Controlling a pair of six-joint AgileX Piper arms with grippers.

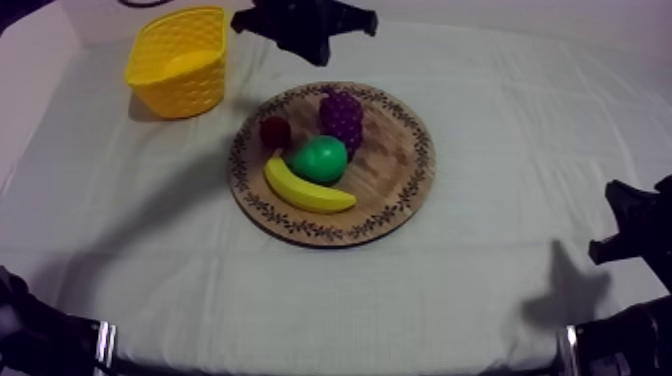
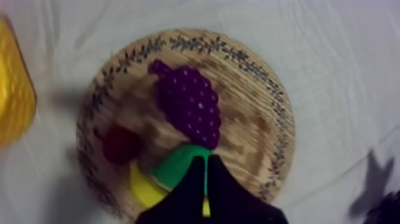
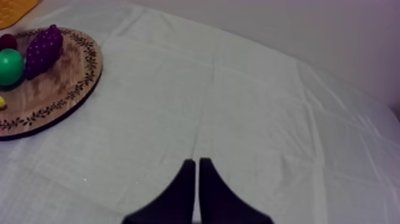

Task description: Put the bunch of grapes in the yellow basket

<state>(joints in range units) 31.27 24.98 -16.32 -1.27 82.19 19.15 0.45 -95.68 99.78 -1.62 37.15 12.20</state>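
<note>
No step is complete: the bunch of grapes (image 1: 341, 118) lies ungrasped on the wooden board (image 1: 395, 175), apart from the yellow basket (image 1: 180, 75); the left gripper (image 2: 206, 164) hovers clenched on nothing above the board, the right gripper (image 3: 197, 162) likewise over the table (image 3: 238, 89)

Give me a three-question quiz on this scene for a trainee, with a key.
1. True or false: the bunch of grapes lies on the wooden board, not in the yellow basket.
2. The left gripper is: A open, B shut on nothing, C shut on the bunch of grapes.
3. Which fruit on the wooden board is green?
Key: 1 true; 2 B; 3 the pear.
</note>
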